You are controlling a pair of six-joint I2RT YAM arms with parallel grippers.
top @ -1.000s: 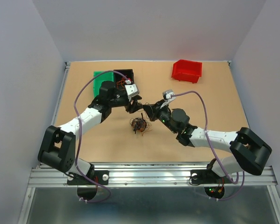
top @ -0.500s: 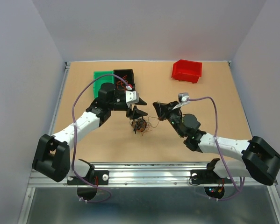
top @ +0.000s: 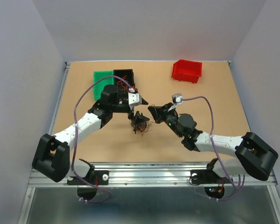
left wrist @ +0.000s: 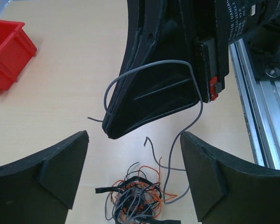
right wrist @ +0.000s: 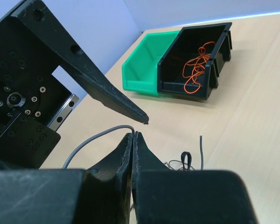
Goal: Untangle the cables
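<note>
Green bin [right wrist: 142, 70]: at the far left of the table [top: 214, 107], touching the black bin; nothing can be seen inside it.
Black bin [right wrist: 205, 28]: just right of the green one, with a loose orange wire [right wrist: 196, 67] curled inside and apart from the rest.
Left gripper [left wrist: 135, 140]: hovers high above the bunch with its fingers spread wide and nothing between them. Its wrist view shows bare table and wire ends in the gap.
Bunch of cables [left wrist: 132, 203]: lies on the table in the middle, between the two grippers. It is a small knot of orange, black and grey strands, looped through each other.
Grey wire [left wrist: 170, 61]: one end is pinched at the tip of the right gripper. From there it arcs up and over, then drops back into the bunch, so it is only partly pulled clear.
Right gripper [right wrist: 134, 137]: fingers clenched together on the grey wire, tip pointing toward the left gripper, well above the bunch.
Red bin [top: 186, 71]: far right of the table, well apart from the work; its contents cannot be made out.
Progress: judged as partway. At least one orange wire looks sorted into the black bin, and one grey wire is being drawn out. Most strands remain knotted, so the bulk of the separating looks to be ahead.
</note>
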